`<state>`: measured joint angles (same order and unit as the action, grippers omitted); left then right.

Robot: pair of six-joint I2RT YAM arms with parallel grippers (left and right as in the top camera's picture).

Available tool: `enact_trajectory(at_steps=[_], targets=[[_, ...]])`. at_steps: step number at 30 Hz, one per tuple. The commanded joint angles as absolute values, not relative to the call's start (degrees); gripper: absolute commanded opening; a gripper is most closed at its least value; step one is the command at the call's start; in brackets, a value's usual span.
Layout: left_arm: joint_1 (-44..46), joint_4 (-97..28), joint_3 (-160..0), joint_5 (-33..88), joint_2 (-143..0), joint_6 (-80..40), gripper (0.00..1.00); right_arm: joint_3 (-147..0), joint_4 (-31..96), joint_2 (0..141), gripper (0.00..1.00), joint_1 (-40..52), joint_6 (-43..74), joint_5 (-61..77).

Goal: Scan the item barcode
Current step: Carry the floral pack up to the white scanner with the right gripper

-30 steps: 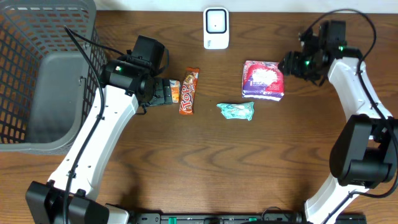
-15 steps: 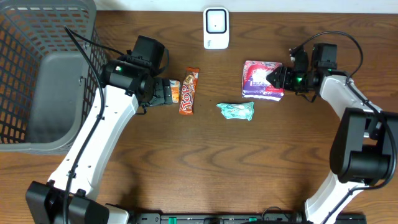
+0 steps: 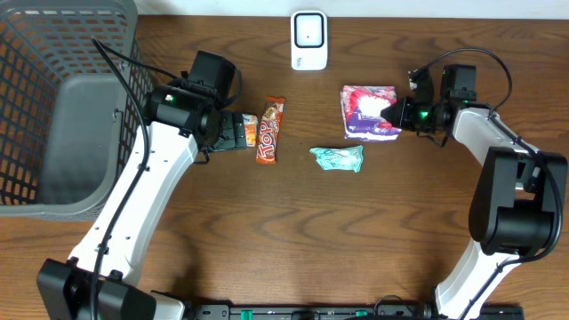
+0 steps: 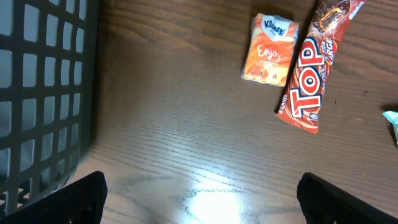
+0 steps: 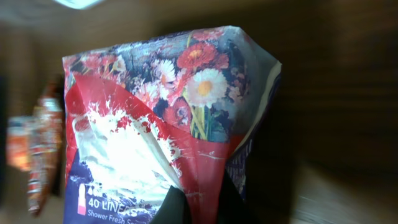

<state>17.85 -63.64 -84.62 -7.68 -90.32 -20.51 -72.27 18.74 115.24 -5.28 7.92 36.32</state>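
The big grey mesh basket [image 3: 53, 116] is cut off at the picture's edge. The flowery red, white and purple plastic packet [image 3: 369, 113] sits on the brown tabletop [image 3: 293, 231]. Its words are cut off in your right wrist view. Your right claw [image 3: 397, 114] is pinched tight on its edge. Your left claw [image 4: 199, 200] is wide open, and only its tips show.

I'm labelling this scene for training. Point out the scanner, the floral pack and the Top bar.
scanner [image 3: 308, 36]: overhead view, centre of its white face.
floral pack [image 3: 364, 111]: overhead view, middle of its top side.
Top bar [image 4: 308, 84]: left wrist view, on the TOP lettering.
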Motion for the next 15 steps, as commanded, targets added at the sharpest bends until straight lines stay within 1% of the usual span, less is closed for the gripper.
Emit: enact_trajectory(at_steps=[1, 4, 8, 11, 15], targets=[[17.6, -63.8, -84.6, -8.2, -90.6, -20.2, 0.98, -76.0, 16.0, 115.1, 0.01, -4.6, 14.3, 45.7], [17.6, -63.8, -84.6, -8.2, -90.6, -20.2, 0.98, -77.8, 9.8, 114.7, 0.01, -4.3, 20.6, 49.4], [17.6, -63.8, -84.6, -8.2, -90.6, -20.2, 0.98, -78.3, -1.4, 114.7, 0.01, -2.3, 26.5, 48.6], [17.6, -63.8, -84.6, -8.2, -90.6, -20.2, 0.98, -78.3, -7.2, 114.7, 0.01, 0.7, 28.5, 42.0], [17.6, -63.8, -84.6, -8.2, -90.6, -20.2, 0.98, -78.3, -9.7, 114.8, 0.01, 6.3, 28.7, 27.3]])
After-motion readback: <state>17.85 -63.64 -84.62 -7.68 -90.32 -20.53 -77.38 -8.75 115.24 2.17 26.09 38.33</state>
